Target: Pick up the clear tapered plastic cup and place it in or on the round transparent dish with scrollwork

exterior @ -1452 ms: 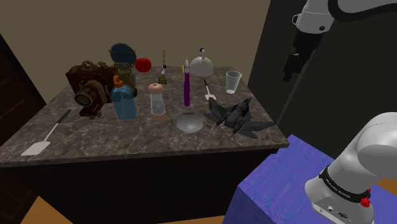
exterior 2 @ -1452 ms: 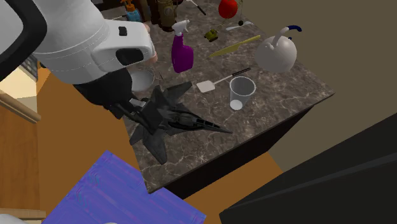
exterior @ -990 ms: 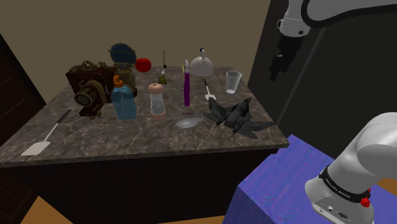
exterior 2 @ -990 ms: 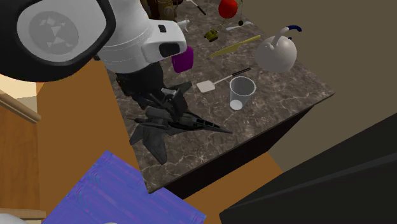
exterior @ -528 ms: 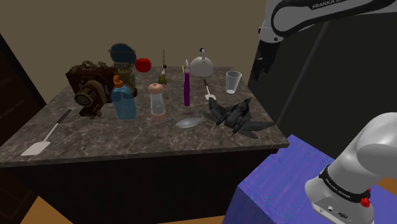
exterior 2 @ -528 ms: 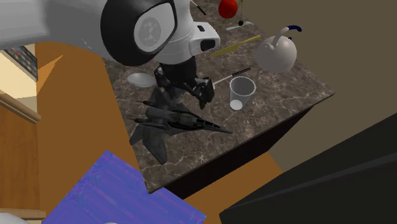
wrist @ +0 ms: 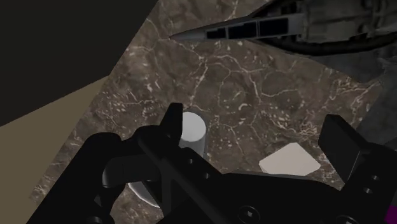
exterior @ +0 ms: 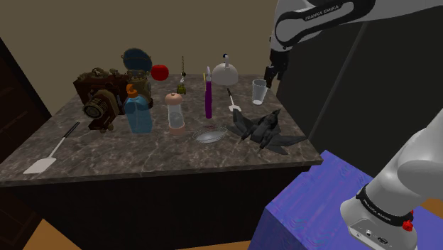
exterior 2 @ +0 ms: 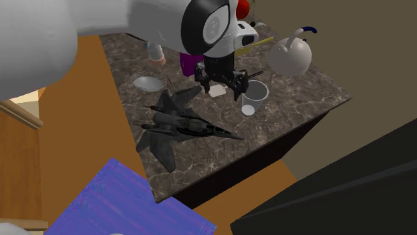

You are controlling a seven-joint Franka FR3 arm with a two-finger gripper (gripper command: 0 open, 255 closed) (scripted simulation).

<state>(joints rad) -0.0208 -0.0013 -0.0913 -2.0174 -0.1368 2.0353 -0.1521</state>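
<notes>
The white robot arm with dark joints arches high overhead and bends down at the wrist. Its all-black two-finger pincer points downward, and the two fingers stand wide apart, their jaws open.

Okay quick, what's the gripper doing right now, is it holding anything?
Gripper: open, holding nothing. The clear cup stands on the counter beside one finger, not clasped.

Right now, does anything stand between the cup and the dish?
Yes. A white spatula lies beside the cup towards the dish, and a wing of the jet reaches near that path; both are low.
</notes>
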